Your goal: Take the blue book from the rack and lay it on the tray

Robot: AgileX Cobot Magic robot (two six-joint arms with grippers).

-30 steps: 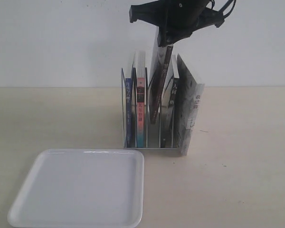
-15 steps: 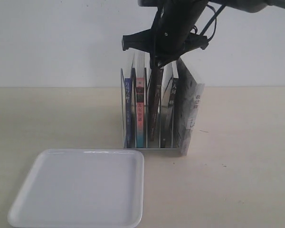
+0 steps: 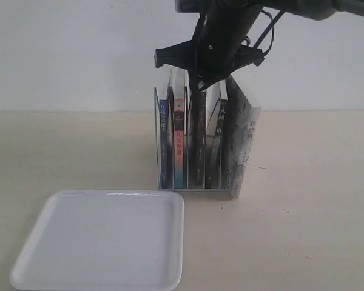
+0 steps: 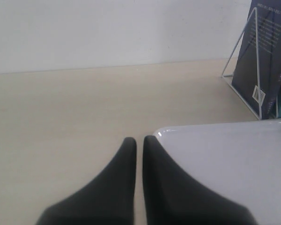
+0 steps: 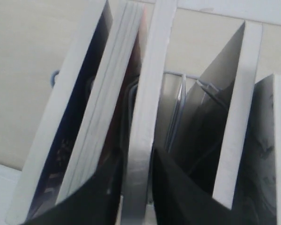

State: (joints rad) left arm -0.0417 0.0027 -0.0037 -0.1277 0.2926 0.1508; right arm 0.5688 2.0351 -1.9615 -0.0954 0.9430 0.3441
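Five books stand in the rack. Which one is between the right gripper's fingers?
The dark-spined middle book, third from either end: the right gripper clasps its top edge, and no other book is touched.

pale wood-grain bench (image 3: 309,236) carries two items: white wire book rack (image 3: 157,145), and glossy white square tray (image 3: 103,242) just beside its base.

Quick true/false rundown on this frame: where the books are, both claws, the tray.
1. The blue book lies on the tray. False: it stands in the rack, in the leftmost slot in the exterior view.
2. The right claw straddles the top of a dark-spined middle book. True.
3. The left claw is wide open. False: its fingers are nearly together, holding nothing.
4. The tray lies on the table in front of the rack. True.
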